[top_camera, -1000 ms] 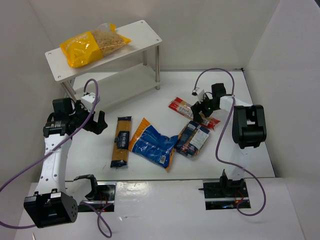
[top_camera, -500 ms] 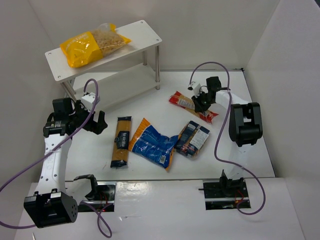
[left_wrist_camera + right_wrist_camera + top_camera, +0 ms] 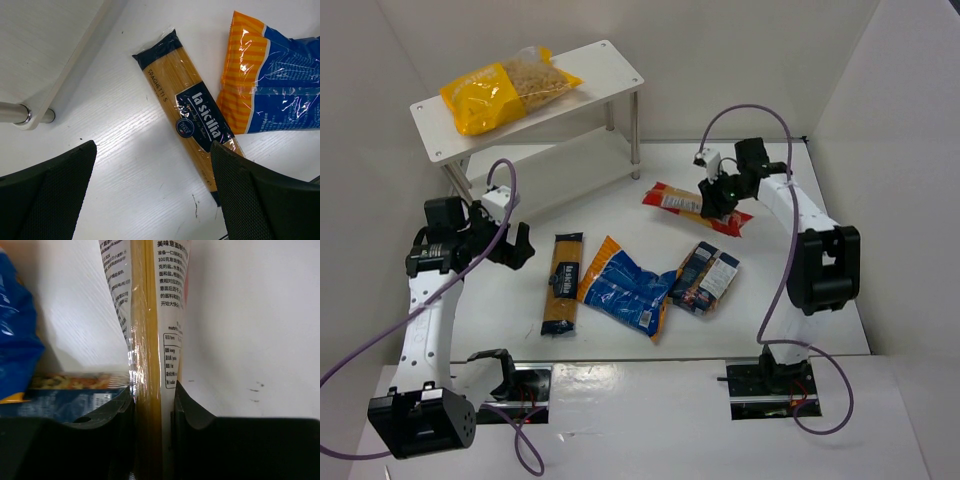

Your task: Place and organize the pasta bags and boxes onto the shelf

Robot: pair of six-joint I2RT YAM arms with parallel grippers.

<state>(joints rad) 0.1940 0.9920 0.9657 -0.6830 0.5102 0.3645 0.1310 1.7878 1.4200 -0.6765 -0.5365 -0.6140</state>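
Right gripper (image 3: 717, 196) clamped on red spaghetti bag (image 3: 672, 199), right of shelf (image 3: 605, 62). Left gripper (image 3: 517, 246) spread wide, empty, near side of shelf.

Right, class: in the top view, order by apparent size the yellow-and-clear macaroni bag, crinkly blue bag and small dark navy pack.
yellow-and-clear macaroni bag
crinkly blue bag, fairly close
small dark navy pack, clearly smallest

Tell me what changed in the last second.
The right jaws shut on the long red-and-clear spaghetti bag and carried it left, toward the small white two-tier rack. The left arm, the big yellow-and-clear macaroni bag on the rack and everything else stayed put.
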